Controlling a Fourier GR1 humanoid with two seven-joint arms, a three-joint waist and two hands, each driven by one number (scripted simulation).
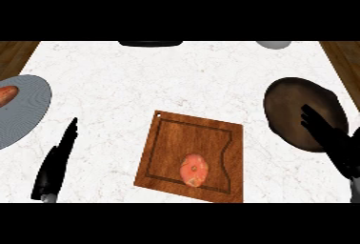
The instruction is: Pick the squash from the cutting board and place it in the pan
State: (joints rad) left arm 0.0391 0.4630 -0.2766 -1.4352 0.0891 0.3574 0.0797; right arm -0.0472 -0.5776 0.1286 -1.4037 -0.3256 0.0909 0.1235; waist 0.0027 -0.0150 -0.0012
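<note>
Wood: we see a brown wooden cutting board (191, 153) lying turned at an angle on the white marbled counter (175, 76); a groove runs round inside its edge and a small hole sits in its far left corner.
Squash: we find the orange-pink squash (194, 169) lying on the cutting board, in its near half, close to the near groove; nothing touches it.
Pan: we make out a dark brown round pan (295, 102) to the right of the cutting board, apart from it, on the counter. Nothing lies in the part of it that we can see.
Right hand: our right hand (330, 138) shows to the right of the cutting board, over the near right part of the pan. Its black fingers are straight and a little apart, pointing away toward the pan's middle, and they hold nothing.
Left hand: our left hand (56, 164) shows to the left of the cutting board, well apart from it. Its fingers are straight and close together, pointing away, and they hold nothing.
Plate: we see a grey plate (28, 114) further left of the cutting board, cut by the view's edge, with a reddish-orange food item (5, 95) on it that we cannot name.
Far edge: beyond the cutting board, a dark flat thing (150, 43) and a pale grey round thing (274, 44) sit at the counter's far side, both cut off.
Writing: we can read no brand, label or lettering on anything.
</note>
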